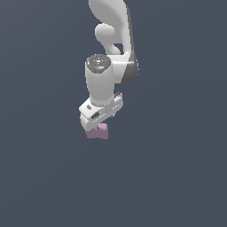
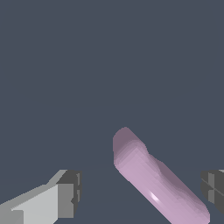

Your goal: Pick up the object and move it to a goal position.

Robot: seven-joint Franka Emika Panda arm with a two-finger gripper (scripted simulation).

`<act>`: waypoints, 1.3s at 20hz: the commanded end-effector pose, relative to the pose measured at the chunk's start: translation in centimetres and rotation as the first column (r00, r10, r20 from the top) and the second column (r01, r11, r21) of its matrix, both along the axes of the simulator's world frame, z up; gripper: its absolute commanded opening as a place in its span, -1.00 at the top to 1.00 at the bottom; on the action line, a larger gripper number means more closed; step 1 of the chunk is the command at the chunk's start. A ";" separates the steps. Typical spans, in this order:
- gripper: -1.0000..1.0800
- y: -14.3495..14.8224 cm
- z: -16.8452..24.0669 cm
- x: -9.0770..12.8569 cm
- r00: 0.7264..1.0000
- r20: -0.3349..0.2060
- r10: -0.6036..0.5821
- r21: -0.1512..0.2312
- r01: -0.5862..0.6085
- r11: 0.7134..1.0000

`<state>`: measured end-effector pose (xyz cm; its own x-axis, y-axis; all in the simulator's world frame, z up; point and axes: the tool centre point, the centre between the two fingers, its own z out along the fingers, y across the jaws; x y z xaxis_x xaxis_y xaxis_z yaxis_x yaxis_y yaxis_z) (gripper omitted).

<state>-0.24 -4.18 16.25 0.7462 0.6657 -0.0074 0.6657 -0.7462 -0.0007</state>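
The object (image 1: 98, 132) is a small pale pink-lilac lump lying on the flat dark grey floor (image 1: 177, 177). In the exterior view my gripper (image 1: 98, 125) points down right over it and hides its upper part. In the wrist view the object (image 2: 148, 175) lies slantwise between my two fingers. One finger (image 2: 65, 199) stands well apart from it. The other finger (image 2: 213, 190) is close to its lower end. My gripper (image 2: 140, 194) is open around the object, and I see no contact with it.
The plain dark grey floor (image 2: 109, 65) stretches all around. The white arm (image 1: 111, 53) rises above the gripper toward the top of the exterior view. No goal marker shows.
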 end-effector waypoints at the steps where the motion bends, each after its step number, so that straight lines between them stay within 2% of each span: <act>1: -0.92 -0.4 -0.1 0.0 0.998 0.000 0.062 0.000 -0.062 0.998; 7: -0.92 -1.3 -0.5 -0.1 0.979 0.000 0.204 0.002 -0.204 0.979; 13: -0.92 -2.1 -0.8 -0.2 0.940 0.001 0.342 0.003 -0.342 0.940; 18: -0.92 -2.9 -1.0 -0.2 0.892 0.002 0.452 0.004 -0.452 0.892; 26: -0.92 -4.0 -1.4 -0.3 0.798 0.004 0.603 0.004 -0.603 0.798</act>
<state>-0.56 -7.95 14.91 0.2252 0.9743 -0.0019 0.9743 -0.2252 -0.0015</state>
